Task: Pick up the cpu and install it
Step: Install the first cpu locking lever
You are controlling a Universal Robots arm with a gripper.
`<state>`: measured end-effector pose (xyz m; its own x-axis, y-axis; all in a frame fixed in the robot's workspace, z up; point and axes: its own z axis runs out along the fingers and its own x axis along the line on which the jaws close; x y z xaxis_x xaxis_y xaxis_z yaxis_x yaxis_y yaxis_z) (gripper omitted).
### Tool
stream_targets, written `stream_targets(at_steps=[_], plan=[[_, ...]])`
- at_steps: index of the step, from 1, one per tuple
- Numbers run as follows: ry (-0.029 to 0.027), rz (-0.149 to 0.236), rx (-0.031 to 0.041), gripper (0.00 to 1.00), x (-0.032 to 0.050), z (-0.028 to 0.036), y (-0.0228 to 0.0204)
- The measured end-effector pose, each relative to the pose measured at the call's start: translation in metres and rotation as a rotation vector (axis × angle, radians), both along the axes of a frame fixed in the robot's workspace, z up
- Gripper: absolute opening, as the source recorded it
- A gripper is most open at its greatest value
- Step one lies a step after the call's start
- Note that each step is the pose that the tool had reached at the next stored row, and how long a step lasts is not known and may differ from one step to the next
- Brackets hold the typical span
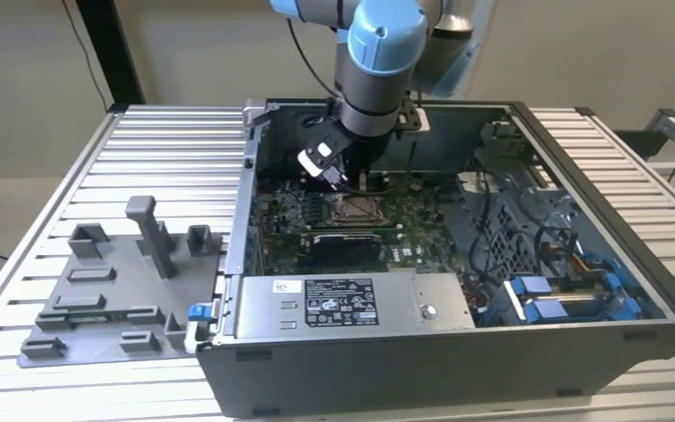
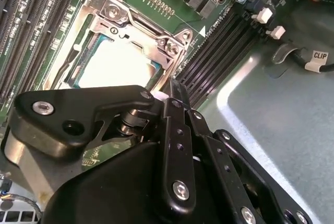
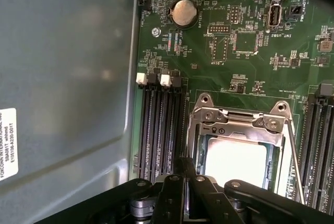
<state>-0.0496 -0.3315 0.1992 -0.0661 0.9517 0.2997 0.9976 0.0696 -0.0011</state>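
Silvery flat square cpu [image 3: 236,161] sits within the socket's metal frame [image 3: 237,122].

Matt black end effector [image 3: 188,177] linkage, dotted with bright steel screws. Just beyond it, the cpu [image 3: 236,162] has a pale satin metal lid. The socket frame [image 3: 237,122] is shiny bare metal. The circuit board [image 3: 250,72] is glossy green. Beside the end effector, the case wall [image 3: 68,78] is smooth grey metal.
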Motion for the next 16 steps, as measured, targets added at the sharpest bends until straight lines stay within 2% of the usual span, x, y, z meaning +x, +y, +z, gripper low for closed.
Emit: stream_targets(at_steps=[2, 7, 12, 16], plan=[[0.0053, 0.000, -0.0001, 0.00, 0.0017, -0.0001, 0.0000], [0.0131, -0.001, 0.0000, 0.00, 0.0068, -0.0005, 0.0000], [0.0177, -0.002, 0.0000, 0.00, 0.0103, -0.0009, 0.0000], [0.0191, -0.002, 0.0000, 0.00, 0.0140, -0.0016, 0.0000]])
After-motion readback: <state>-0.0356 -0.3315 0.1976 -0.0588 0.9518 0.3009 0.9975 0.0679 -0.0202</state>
